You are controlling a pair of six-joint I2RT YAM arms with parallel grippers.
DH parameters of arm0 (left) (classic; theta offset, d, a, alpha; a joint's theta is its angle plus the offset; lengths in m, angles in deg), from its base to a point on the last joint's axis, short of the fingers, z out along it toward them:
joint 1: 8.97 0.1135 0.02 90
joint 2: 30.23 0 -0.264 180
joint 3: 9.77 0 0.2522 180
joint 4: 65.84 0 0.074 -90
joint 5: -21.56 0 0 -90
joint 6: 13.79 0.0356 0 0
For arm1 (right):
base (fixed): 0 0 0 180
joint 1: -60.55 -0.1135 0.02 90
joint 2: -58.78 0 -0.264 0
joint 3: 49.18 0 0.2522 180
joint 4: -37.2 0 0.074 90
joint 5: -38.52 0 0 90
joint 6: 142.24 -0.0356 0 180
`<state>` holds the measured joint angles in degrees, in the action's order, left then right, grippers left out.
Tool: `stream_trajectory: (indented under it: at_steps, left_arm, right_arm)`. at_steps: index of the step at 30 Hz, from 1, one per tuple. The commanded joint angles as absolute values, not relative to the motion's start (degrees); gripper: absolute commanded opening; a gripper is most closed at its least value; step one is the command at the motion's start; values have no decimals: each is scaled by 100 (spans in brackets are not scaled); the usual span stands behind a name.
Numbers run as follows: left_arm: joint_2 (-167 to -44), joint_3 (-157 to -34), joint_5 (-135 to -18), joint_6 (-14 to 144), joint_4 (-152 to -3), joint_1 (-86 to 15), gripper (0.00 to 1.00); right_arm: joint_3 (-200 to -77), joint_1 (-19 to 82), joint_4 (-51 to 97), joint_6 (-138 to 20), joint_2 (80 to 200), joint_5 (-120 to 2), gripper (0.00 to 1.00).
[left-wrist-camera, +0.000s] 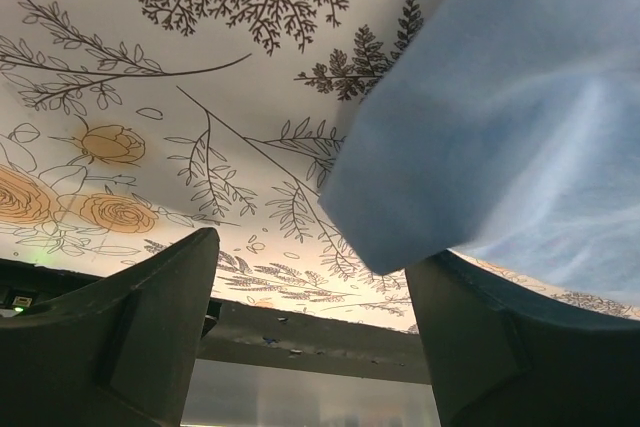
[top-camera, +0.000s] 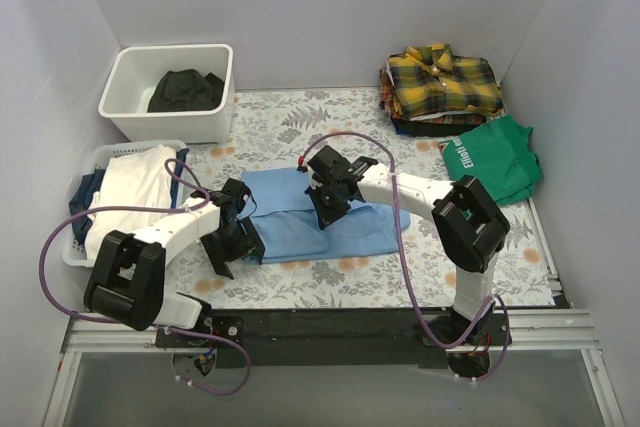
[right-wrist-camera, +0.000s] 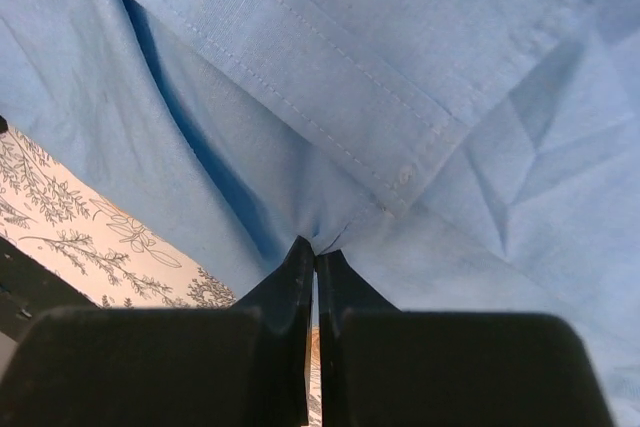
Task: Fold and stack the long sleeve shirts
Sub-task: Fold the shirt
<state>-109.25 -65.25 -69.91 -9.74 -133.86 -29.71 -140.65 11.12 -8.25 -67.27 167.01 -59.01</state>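
The light blue long sleeve shirt (top-camera: 290, 229) lies partly folded in the middle of the table. My right gripper (top-camera: 326, 209) is pressed down on its top layer and shut on a pinch of the blue cloth (right-wrist-camera: 350, 97), jaws together (right-wrist-camera: 316, 262) beside a stitched hem. My left gripper (top-camera: 238, 245) is at the shirt's left edge with its jaws wide open (left-wrist-camera: 310, 332). A corner of the blue shirt (left-wrist-camera: 500, 127) hangs just above the right finger (left-wrist-camera: 500, 347), with nothing gripped. The yellow-and-black plaid shirt (top-camera: 443, 82) lies folded at the back right.
A green T-shirt (top-camera: 490, 157) lies beside the plaid pile. A white bin (top-camera: 130, 107) at the back left holds a black garment (top-camera: 185, 90). A white basket (top-camera: 100, 159) on the left holds light cloth (top-camera: 135, 182). A floral cloth (left-wrist-camera: 150, 97) covers the table.
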Motion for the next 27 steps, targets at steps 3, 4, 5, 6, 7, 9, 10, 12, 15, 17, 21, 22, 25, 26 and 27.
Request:
stream_trajectory:
  at_steps: [3,4,5,6,7,9,10,12,15,17,21,22,25,26,27]
  left_arm:
    - [-10994,-6519,-6914,-1028,-13497,-2954,72]
    - [-10994,-6528,-6914,-1010,-13506,-2954,72]
    - [-10986,-6537,-6914,-993,-13532,-2954,71]
    - [-10951,-6572,-6914,-975,-13550,-2954,71]
    - [-10924,-6590,-6914,-984,-13567,-2954,71]
    - [-10854,-6651,-6914,-966,-13655,-2954,71]
    - [-10828,-6686,-6914,-957,-13690,-2954,71]
    - [-10740,-6852,-6914,-957,-13821,-2954,70]
    - [-10635,-7142,-6642,-984,-14058,-2954,71]
    - [-10590,-7520,-6502,-1027,-14173,-2954,73]
    - [-10537,-8022,-6378,-1019,-14253,-2945,75]
    - [-10529,-8118,-6378,-1010,-14227,-2945,76]
    - [-10599,-8111,-6404,-1001,-13929,-2919,77]
    - [-10651,-8041,-6439,-993,-13815,-2875,77]
    - [-10704,-7997,-6544,-993,-13561,-2849,77]
  right_arm:
    - [-14090,1221,-812,-6771,16224,-5455,1]
    - [-14142,1221,-794,-6771,16206,-5464,1]
    - [-14152,1221,-751,-6771,16197,-5481,1]
    - [-14169,1221,-707,-6762,16179,-5482,1]
    - [-14204,1229,-654,-6762,16179,-5464,1]
    - [-14344,1247,-654,-6762,16258,-5429,3]
    - [-14380,1273,-654,-6771,16311,-5525,4]
    - [-14389,1309,-680,-6797,16460,-5666,9]
    - [-14214,1344,-882,-6955,16618,-5649,9]
    - [-14047,1388,-1022,-7086,16636,-5543,7]
    - [-13599,1467,-1014,-7149,16469,-5508,5]
    - [-13581,1476,-1023,-7140,16478,-5508,5]
    - [-13659,1493,-1031,-7131,16548,-5621,8]
    - [-13703,1493,-1032,-7140,16601,-5657,10]
    - [-13738,1493,-1066,-7140,16618,-5683,11]
